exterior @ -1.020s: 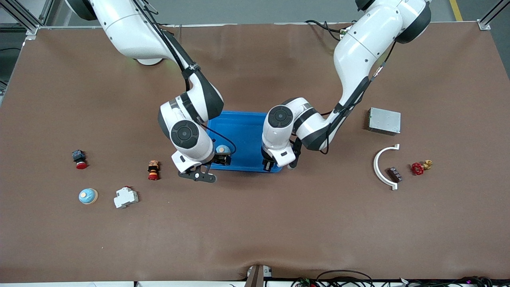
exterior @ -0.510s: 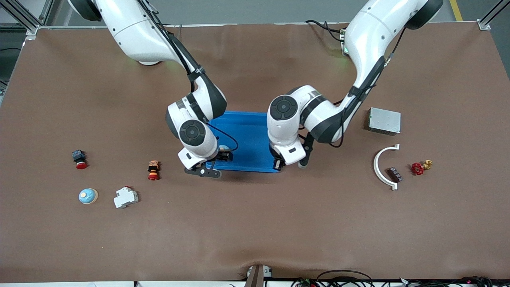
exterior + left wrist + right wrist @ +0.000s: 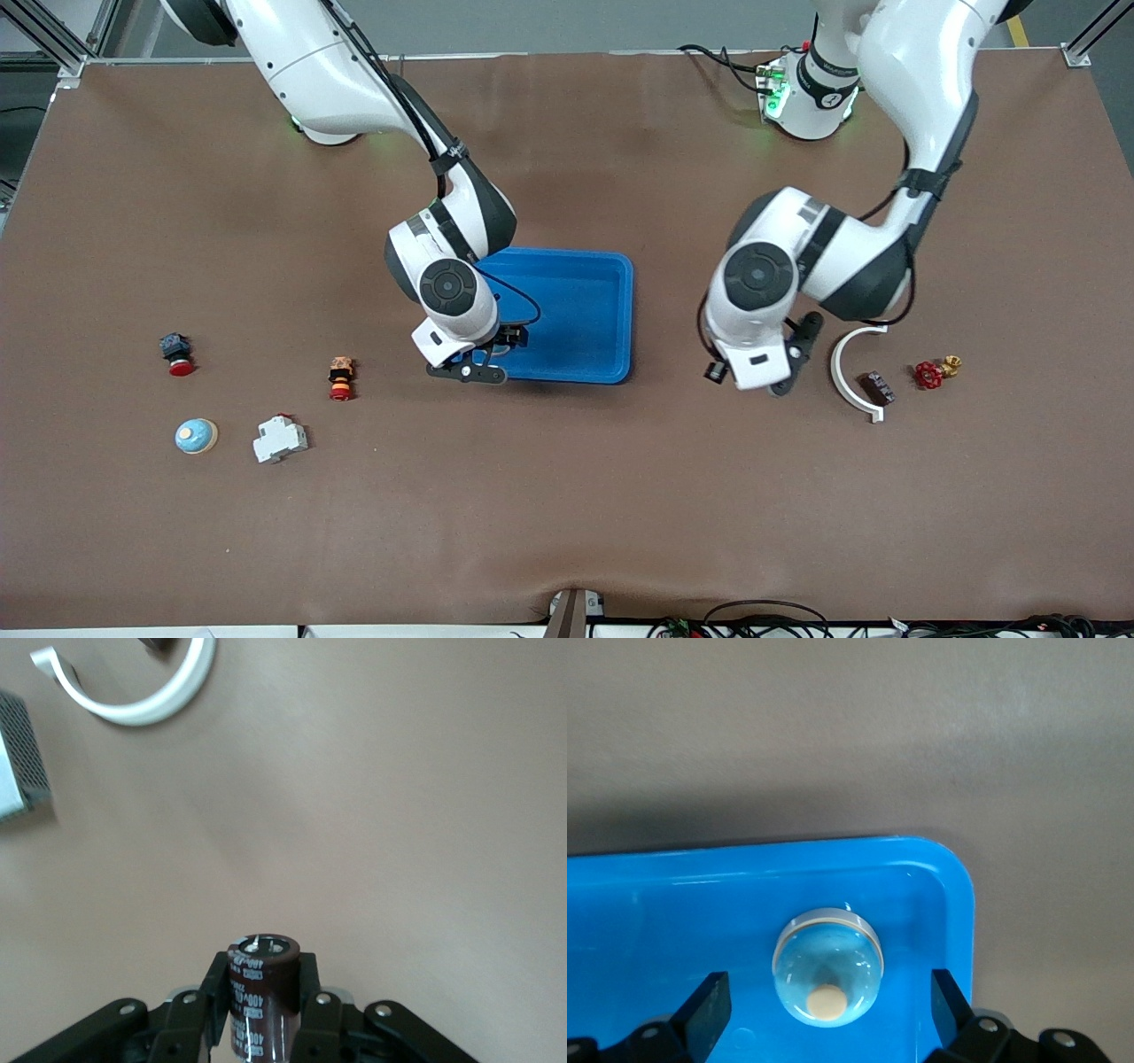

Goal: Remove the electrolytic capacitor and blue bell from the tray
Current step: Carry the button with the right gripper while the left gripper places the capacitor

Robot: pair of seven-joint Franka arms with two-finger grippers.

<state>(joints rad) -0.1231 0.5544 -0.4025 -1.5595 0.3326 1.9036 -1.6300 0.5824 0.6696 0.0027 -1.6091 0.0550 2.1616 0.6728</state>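
Starting at the right arm's end of the table: a red-capped button [image 3: 177,354], a second blue bell [image 3: 196,436] nearer the front camera, a white breaker [image 3: 280,439] just beside that, and an orange-and-red button [image 3: 341,377] closer to the tray.

Then the right gripper [image 3: 833,1014], hanging low over the blue tray [image 3: 592,330] at its corner nearest the front camera, toward the right arm's end. Its fingers [image 3: 709,1005] are spread as wide as they go and grip nothing. The bell [image 3: 828,966] sits on the tray floor right between them, dome up, tucked near the tray's corner wall, with a clear gap to each finger.

Next, the left gripper [image 3: 264,1014], up in the air over bare table between the tray and the white curved bracket [image 3: 852,370]. It's clamped tight on the capacitor [image 3: 262,992], a dark brown can standing upright between the fingers, its top poking out above them.

Toward the left arm's end: a small brown block [image 3: 878,386] touching the bracket, a red valve [image 3: 932,373] beside it, and the corner of a grey metal box [image 3: 19,762] in the left wrist view.
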